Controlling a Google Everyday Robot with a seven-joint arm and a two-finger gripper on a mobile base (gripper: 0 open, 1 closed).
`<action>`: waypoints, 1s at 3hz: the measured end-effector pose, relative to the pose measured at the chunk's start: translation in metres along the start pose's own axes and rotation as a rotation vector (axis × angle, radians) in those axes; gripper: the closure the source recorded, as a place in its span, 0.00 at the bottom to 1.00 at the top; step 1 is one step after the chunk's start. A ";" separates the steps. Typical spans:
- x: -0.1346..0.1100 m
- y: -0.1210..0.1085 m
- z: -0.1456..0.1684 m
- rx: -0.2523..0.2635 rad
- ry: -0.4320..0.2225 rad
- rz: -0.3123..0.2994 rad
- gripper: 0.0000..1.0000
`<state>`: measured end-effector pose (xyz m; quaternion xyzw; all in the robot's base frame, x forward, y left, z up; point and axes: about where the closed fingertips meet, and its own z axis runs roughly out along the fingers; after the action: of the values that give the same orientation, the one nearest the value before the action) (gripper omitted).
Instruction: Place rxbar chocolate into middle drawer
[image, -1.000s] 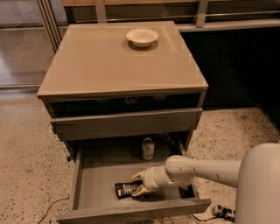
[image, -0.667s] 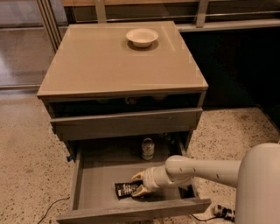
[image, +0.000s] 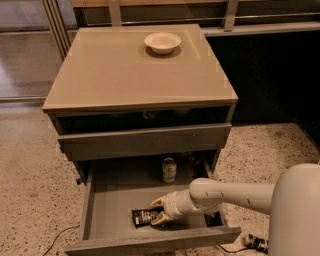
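Note:
The rxbar chocolate (image: 143, 217), a flat black wrapper with white lettering, lies on the floor of the pulled-out middle drawer (image: 112, 207), near its front wall. My gripper (image: 159, 210) reaches in from the right, low inside the drawer. One finger sits above the bar's right end and one below it, both close to the wrapper. I cannot make out whether the fingers still pinch the bar.
A small metal can (image: 169, 170) stands upright at the back of the same drawer. A white bowl (image: 162, 42) rests on the cabinet top. A shorter grey drawer front (image: 145, 142) sits above, closed. A cable (image: 57, 237) trails on the speckled floor at left.

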<state>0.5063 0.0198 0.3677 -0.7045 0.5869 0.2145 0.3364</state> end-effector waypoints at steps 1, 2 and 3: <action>0.001 0.000 0.000 0.000 0.000 0.002 0.40; 0.001 0.000 0.000 0.000 0.000 0.002 0.09; 0.000 0.000 0.000 0.000 0.000 0.002 0.00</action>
<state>0.5062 0.0197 0.3671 -0.7041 0.5874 0.2149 0.3362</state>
